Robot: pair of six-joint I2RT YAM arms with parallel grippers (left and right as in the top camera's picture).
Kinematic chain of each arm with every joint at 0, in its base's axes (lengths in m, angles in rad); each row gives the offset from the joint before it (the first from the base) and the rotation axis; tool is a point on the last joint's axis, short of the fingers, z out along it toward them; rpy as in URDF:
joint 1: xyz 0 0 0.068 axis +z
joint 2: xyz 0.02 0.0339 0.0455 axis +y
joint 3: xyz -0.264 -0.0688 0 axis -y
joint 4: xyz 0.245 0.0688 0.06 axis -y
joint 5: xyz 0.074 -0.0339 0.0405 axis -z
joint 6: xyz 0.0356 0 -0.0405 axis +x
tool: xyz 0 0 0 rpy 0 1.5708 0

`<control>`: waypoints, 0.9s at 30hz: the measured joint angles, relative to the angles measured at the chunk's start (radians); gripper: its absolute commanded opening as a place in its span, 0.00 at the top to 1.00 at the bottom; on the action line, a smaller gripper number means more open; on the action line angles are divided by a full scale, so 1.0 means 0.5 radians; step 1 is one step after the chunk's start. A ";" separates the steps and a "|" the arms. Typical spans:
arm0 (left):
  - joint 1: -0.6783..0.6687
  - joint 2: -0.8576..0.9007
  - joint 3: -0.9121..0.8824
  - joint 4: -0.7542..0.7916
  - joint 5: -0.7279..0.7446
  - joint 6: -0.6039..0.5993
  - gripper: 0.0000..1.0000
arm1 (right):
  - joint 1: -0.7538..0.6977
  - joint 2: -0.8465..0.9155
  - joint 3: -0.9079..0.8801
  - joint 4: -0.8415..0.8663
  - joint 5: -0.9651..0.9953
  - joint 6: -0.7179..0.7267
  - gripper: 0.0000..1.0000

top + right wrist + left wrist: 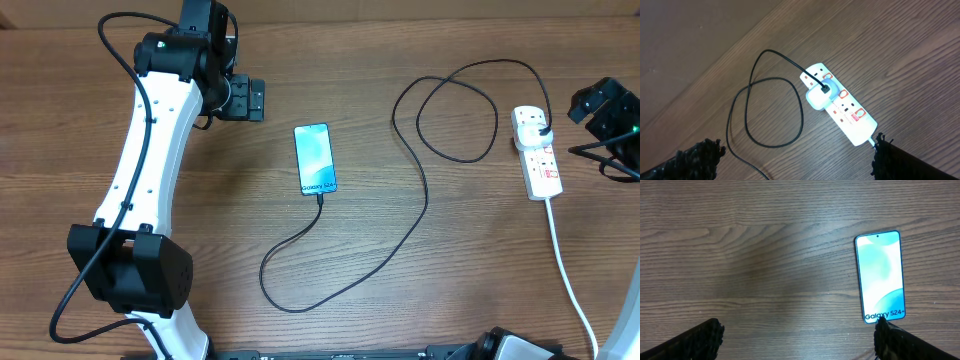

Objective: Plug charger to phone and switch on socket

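Note:
The phone [315, 158] lies face up mid-table, its teal screen lit; the left wrist view shows it [880, 275] at the right. The black charger cable [405, 235] meets the phone's lower edge, loops across the wood and runs to a white adapter [816, 98] seated in the socket [538, 152]. The socket [845, 107] is a white strip with red switches. My left gripper [250, 99] hovers open left of the phone, nothing between its fingers [695, 342]. My right gripper [600, 108] hangs open just right of the socket, its fingers [900, 160] empty.
The socket's white cord [570, 275] trails to the table's front right edge. A loop of black cable [765, 112] lies left of the strip. My left arm [150, 150] stretches along the table's left side. Black cable lies between phone and socket.

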 measured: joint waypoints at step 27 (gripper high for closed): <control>0.000 -0.586 -0.410 0.544 -0.006 0.001 0.00 | 0.000 0.000 0.000 -0.001 -0.001 -0.001 0.00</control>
